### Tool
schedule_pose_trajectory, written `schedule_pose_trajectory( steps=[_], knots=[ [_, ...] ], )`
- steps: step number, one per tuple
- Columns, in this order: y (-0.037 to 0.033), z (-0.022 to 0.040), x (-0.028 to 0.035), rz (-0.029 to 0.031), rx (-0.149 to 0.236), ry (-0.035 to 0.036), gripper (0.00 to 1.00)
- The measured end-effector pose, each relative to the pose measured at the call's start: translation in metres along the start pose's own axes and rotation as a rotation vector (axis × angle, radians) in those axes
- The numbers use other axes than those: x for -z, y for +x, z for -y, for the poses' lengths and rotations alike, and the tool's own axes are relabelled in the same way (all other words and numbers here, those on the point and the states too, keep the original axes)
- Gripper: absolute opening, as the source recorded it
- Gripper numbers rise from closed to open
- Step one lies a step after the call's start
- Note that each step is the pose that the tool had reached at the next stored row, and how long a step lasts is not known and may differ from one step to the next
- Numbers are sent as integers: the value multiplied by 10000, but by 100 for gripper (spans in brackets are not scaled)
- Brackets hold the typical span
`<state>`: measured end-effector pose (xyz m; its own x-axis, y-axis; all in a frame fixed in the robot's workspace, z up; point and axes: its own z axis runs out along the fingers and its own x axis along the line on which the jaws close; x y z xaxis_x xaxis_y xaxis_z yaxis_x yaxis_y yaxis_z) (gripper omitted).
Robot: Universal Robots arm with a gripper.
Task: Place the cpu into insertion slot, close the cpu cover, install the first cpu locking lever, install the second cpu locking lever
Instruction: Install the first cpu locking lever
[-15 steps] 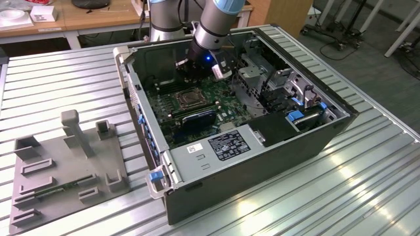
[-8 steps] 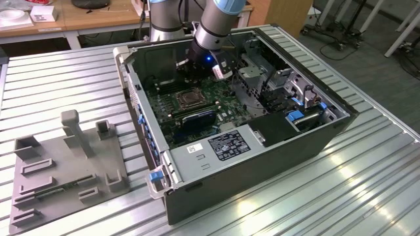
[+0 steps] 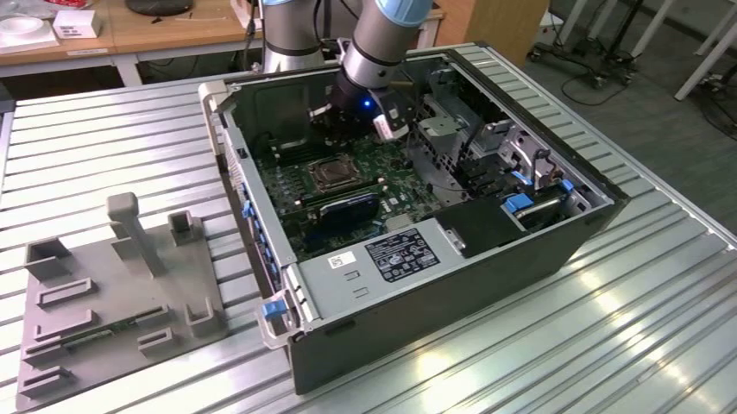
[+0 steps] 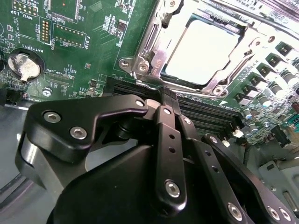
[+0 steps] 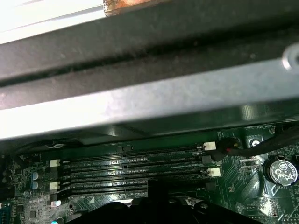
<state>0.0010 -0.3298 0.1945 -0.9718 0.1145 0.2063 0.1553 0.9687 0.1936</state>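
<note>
The cpu (image 4: 201,46), pale and silvery, lies flat in the insertion slot (image 3: 331,175) on the green motherboard inside the open computer case. The cpu cover (image 4: 152,44), a silvery frame, lies down around the chip's edges. A thin metal lever (image 4: 154,25) runs along one side of the frame; whether it is latched I cannot tell. My gripper (image 4: 168,95) hangs inside the case a short way from the socket, over the memory slots (image 5: 135,172). Its black fingers (image 4: 169,140) lie together, shut, with nothing between them. In the exterior view the gripper (image 3: 345,129) is just behind the socket.
The case walls (image 3: 248,198) and a drive cage (image 3: 461,129) hem in the motherboard. A coin battery (image 4: 23,65) sits near the gripper. A grey fixture plate (image 3: 116,285) with raised blocks stands on the ribbed metal table at the exterior view's left.
</note>
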Motion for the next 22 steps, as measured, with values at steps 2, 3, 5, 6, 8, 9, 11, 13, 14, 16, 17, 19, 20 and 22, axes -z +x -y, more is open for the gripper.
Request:
schedule_pose_trajectory(
  steps=[2,3,5,6,8,9,11,13,14,16,17,19,20,22],
  knots=[
    [0,3,0,0,0,-1,11],
    [-1,5,0,0,0,-1,11],
    [-1,7,1,-1,0,1,11],
    [-1,7,1,0,-1,1,11],
    [-1,8,1,0,0,1,11],
    [-1,8,1,0,0,0,11],
    [-1,8,3,0,0,0,11],
    [2,6,15,0,0,2,11],
    [4,4,24,0,0,1,11],
    [10,-2,54,-1,0,0,11],
    [14,-6,70,0,0,-1,11],
    [21,-8,81,1,1,-3,11],
    [28,-7,80,1,2,-4,11],
    [49,-3,77,-2,3,-12,11]
  ],
)
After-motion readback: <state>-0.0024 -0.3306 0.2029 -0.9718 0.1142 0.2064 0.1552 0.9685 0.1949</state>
